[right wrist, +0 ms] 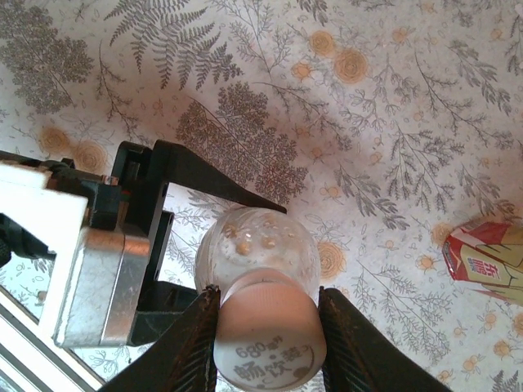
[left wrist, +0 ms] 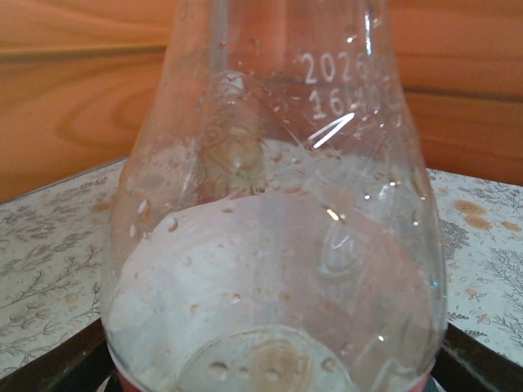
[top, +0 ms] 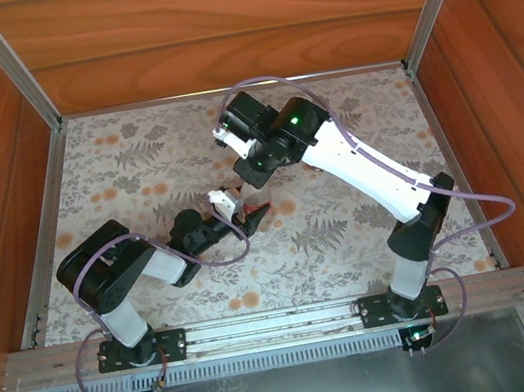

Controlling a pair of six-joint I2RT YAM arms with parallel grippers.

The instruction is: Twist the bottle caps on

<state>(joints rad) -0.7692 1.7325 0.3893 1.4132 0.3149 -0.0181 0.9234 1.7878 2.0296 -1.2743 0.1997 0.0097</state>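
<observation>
Fern-print tabletop (top: 135,168), wood-grain walls (top: 211,22); clear bottle (left wrist: 270,204), seemingly upright, near the middle.

The right gripper (right wrist: 268,296) had matt black plastic fingers (right wrist: 192,347), and between them the cap (right wrist: 268,331) looked smooth pinkish plastic with faint grey print. Just beyond the fingertips the clear bottle (left wrist: 274,245) was glossy transparent plastic beaded with droplets, while the table cover (right wrist: 392,122) beneath looked matt and the wall (left wrist: 73,98) smooth grained wood.
</observation>
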